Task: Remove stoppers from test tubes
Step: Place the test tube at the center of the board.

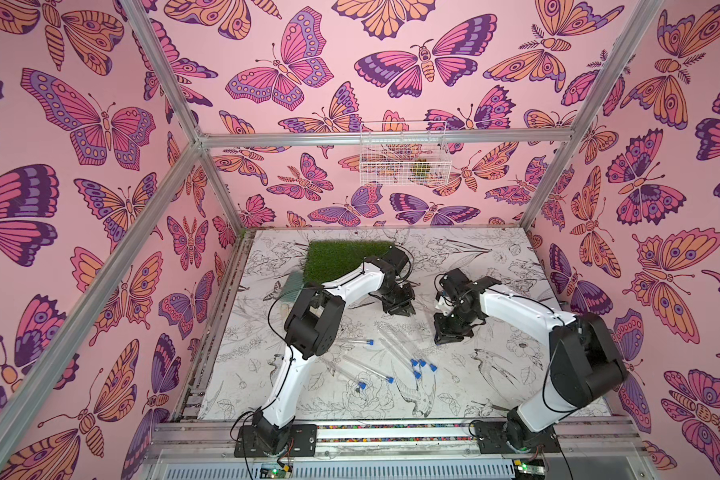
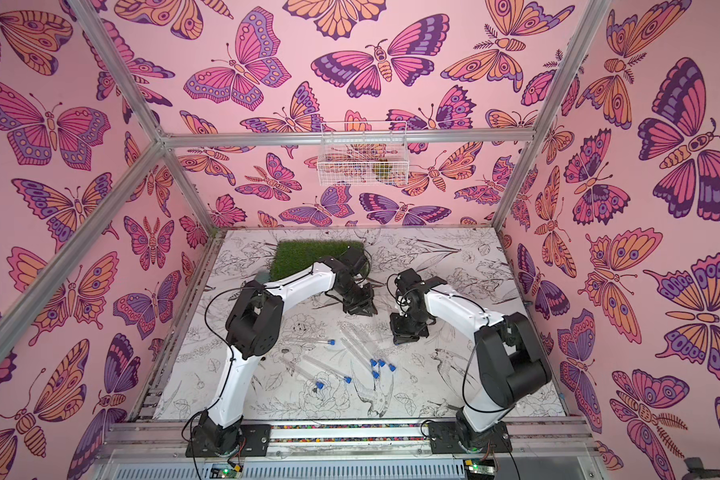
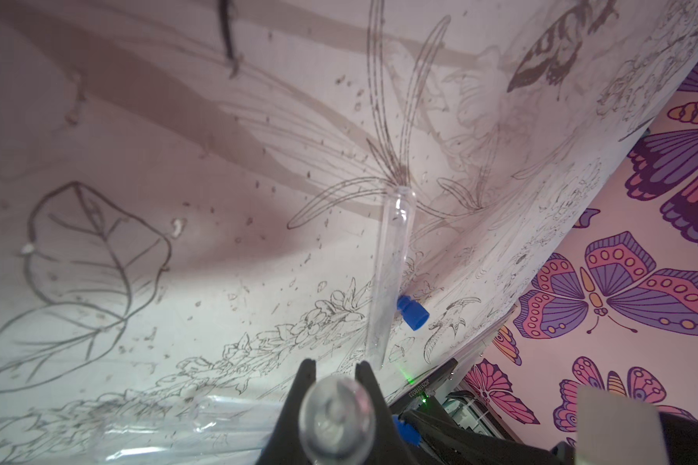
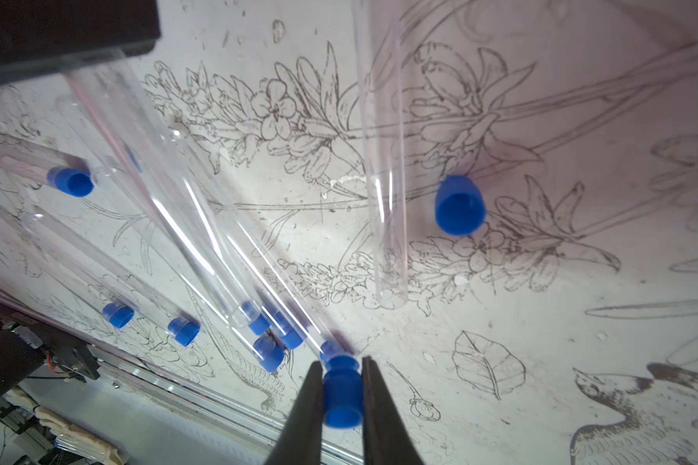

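Note:
My left gripper [image 3: 335,366] is shut on a clear test tube; its rounded end [image 3: 337,414] bulges between the fingers. That tube [image 4: 258,261] runs across toward my right gripper [image 4: 342,362], which is shut on its blue stopper [image 4: 341,398]. The stopper is out, with a gap between it and the tube's open mouth. Both grippers [image 1: 400,305] [image 1: 447,332] hover mid-table. Several stoppered test tubes [image 1: 395,347] lie in front of them, blue stoppers [image 1: 422,363] toward the front. One open tube [image 4: 383,181] lies beside a loose stopper [image 4: 460,205].
A green grass mat [image 1: 346,259] lies at the table's back left, partly under the left arm. A white wire basket [image 1: 404,156] hangs on the back wall. Butterfly-patterned walls and metal frame bars close in the table on three sides.

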Tool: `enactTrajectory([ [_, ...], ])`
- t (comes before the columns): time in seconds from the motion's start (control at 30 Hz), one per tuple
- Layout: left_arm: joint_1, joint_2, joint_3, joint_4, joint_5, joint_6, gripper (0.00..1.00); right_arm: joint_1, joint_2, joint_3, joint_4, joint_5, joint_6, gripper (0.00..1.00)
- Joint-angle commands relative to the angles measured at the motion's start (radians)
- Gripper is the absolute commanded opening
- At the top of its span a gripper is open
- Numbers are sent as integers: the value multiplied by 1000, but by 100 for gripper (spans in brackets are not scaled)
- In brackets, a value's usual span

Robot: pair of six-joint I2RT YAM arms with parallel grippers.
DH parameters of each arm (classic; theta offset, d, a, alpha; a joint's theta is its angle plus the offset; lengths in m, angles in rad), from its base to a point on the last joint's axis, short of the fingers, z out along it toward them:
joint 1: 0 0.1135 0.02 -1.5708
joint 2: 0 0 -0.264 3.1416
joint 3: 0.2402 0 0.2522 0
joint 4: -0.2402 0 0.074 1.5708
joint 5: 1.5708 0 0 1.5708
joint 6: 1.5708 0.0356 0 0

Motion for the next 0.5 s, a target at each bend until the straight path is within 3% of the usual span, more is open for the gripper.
enactTrajectory([
  [0.0, -11, 38, 29, -44, -2, 26, 0, 19, 44, 32, 11, 24, -6, 20],
  [0.47, -29, 77, 42, -44, 7, 20, 0, 35, 156, 56, 30, 41, -19, 23],
])
